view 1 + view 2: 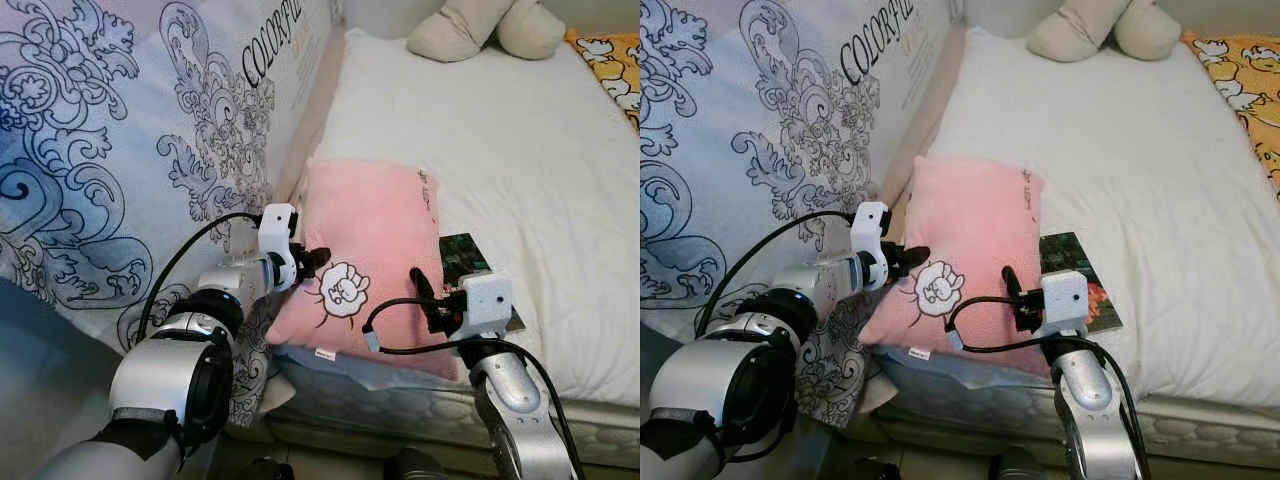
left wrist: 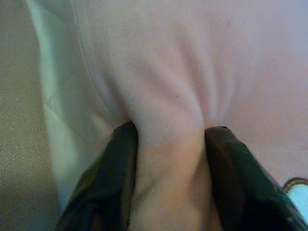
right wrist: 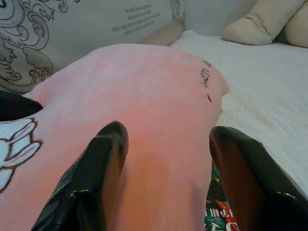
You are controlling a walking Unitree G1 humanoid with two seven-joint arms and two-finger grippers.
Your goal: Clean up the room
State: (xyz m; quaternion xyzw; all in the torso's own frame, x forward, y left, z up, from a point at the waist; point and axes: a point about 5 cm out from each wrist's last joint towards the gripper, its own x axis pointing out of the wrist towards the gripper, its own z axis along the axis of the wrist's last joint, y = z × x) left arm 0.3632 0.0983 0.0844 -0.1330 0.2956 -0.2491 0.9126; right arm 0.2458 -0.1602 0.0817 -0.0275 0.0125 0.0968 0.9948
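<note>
A pink pillow (image 1: 370, 225) with a white rabbit patch lies at the near edge of the white bed (image 1: 500, 150). My left gripper (image 1: 318, 262) is at the pillow's left edge, shut on a fold of the pink fabric (image 2: 168, 96) that bunches between the black fingers (image 2: 115, 173). My right gripper (image 1: 425, 295) rests at the pillow's near right side. Its fingers (image 3: 103, 163) stand wide apart and open, with the pillow (image 3: 144, 82) bulging in front of them.
A dark green book (image 1: 462, 255) lies on the sheet under the pillow's right edge. A tall patterned mattress (image 1: 120, 120) leans along the bed's left side. A beige plush toy (image 1: 480, 25) and an orange blanket (image 1: 615, 65) lie at the far end.
</note>
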